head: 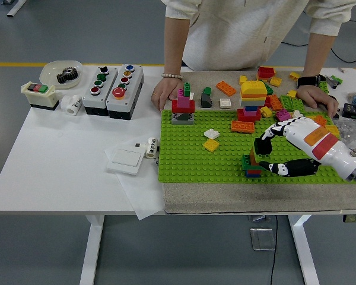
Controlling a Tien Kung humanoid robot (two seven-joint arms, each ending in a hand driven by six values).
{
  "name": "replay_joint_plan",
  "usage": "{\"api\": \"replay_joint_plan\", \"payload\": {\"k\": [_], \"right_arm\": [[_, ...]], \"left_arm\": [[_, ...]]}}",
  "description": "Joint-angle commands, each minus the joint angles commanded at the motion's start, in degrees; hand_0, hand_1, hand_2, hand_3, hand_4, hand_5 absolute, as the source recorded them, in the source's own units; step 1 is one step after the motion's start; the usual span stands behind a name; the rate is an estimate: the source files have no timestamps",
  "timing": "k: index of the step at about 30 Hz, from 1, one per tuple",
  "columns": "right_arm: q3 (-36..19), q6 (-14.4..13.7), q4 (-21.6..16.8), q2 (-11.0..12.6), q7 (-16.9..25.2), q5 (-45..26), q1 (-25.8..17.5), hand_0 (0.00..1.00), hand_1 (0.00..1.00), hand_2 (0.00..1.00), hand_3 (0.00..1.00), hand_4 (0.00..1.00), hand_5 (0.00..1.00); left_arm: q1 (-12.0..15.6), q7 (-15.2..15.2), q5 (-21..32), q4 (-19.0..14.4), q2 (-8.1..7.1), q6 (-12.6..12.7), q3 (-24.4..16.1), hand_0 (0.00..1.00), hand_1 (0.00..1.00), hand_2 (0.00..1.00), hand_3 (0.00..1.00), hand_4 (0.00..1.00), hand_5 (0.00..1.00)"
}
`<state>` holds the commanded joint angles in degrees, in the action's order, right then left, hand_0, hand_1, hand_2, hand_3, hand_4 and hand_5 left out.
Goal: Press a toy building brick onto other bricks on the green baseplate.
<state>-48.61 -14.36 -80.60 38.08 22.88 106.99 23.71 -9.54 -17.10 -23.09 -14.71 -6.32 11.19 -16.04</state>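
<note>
At the right of the frame the robot's right hand comes in from the lower right edge over the green baseplate, its fingers curled from above and its thumb from below around a black brick, which it holds. That brick sits on top of a small stack of bricks standing on the baseplate in the lower right part of the frame; the stack shows green, red, blue and orange pieces, and whether the held brick is fully seated on it cannot be told. The baseplate lies on a beige mat at the right half of the white counter. On the baseplate's upper left corner stands a red, grey and magenta stack, near its middle lie a white brick and a yellow brick just beside each other, and further right an orange flat brick. Toward the upper middle rises a taller stack topped with yellow and orange, with loose bricks scattered around it on the mat. A person stands at the far side at the top of the frame, one hand resting flat on the mat by the baseplate's upper left corner and the other hand resting at the upper right among loose bricks. At the upper left of the counter sit two grey button boxes and a white dish with a gear; a white wall switch lies left of the baseplate
</note>
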Motion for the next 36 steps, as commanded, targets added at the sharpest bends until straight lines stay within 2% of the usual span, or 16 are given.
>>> {"api": "replay_joint_plan", "payload": {"k": [19, 36], "right_arm": [[1.3, 0.4, 0.2, 0.0, -0.2, -0.2, 1.6, 0.521, 0.56, 0.614, 0.548, 0.785, 0.476], [0.8, 0.4, 0.2, -0.2, -0.1, 0.1, 0.7, 0.511, 0.551, 0.611, 0.548, 0.786, 0.464]], "left_arm": [[-0.1, 0.1, 0.1, 0.1, -0.05, -0.1, 0.0, 0.492, 0.566, 0.649, 0.623, 0.659, 0.752], [0.1, -0.1, -0.3, 0.1, -0.04, -0.1, -0.2, 0.491, 0.568, 0.649, 0.622, 0.659, 0.749]]}}
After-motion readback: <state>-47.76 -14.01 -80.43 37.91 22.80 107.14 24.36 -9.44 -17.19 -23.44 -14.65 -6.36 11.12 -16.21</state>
